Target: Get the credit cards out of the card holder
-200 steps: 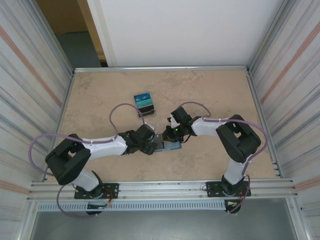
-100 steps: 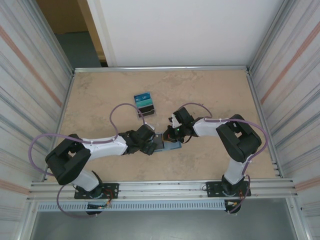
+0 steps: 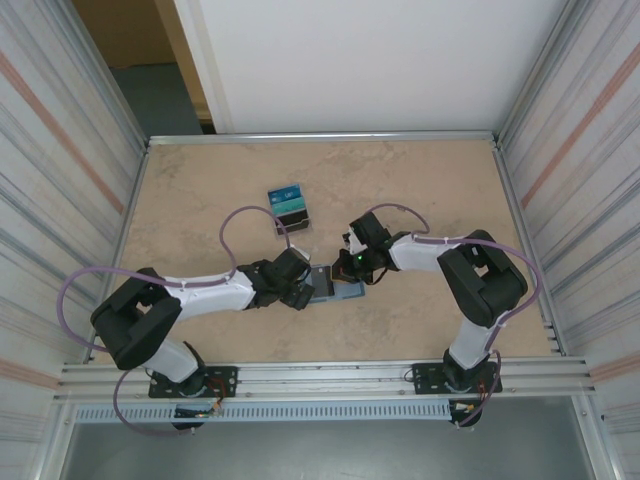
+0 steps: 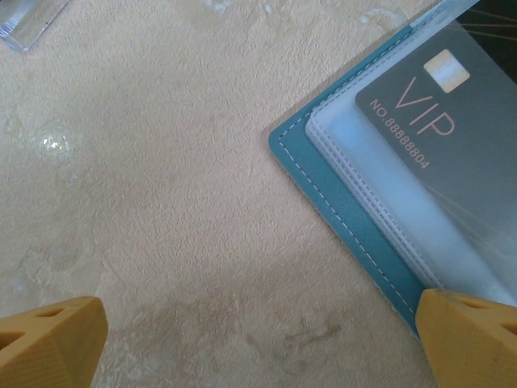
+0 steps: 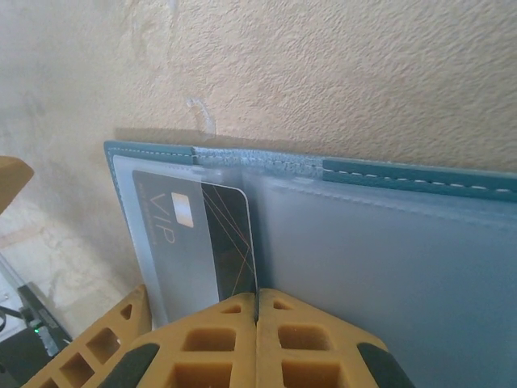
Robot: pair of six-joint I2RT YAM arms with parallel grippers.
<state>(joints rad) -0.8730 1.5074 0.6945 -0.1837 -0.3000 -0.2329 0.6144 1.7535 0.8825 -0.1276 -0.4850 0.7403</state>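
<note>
Top external view, from 6 o'clock outward: two arm bases [image 3: 195, 380] are bolted to the rail at the near edge of the tabletop [image 3: 200, 180], and both arms bend inward to meet near its middle. Between them lies one card holder [image 3: 343, 291], open and flat, its long axis running 9 to 3 o'clock. The left fingers [image 3: 303, 292] sit at its 9 o'clock end and the right fingers [image 3: 344, 271] over its middle, so the arms hide much of it from above.

Left wrist view: the fingers are spread wide, one yellow tip [image 4: 50, 338] over bare tabletop, the other at the holder's stitched teal border. One dark card [image 4: 452, 137] marked VIP lies inside under a frosted sleeve. A clear plastic edge [image 4: 28, 16] shows at 11 o'clock.

Right wrist view: the fingers are pressed together at the holder's centre fold, where the dark card's corner runs under them. Whether they pinch anything I cannot tell.

Farther off in the top view, at 11 o'clock from the holder and well apart, lies one small pile of credit cards [image 3: 288, 207], blue and teal faces up. Their number cannot be counted.
</note>
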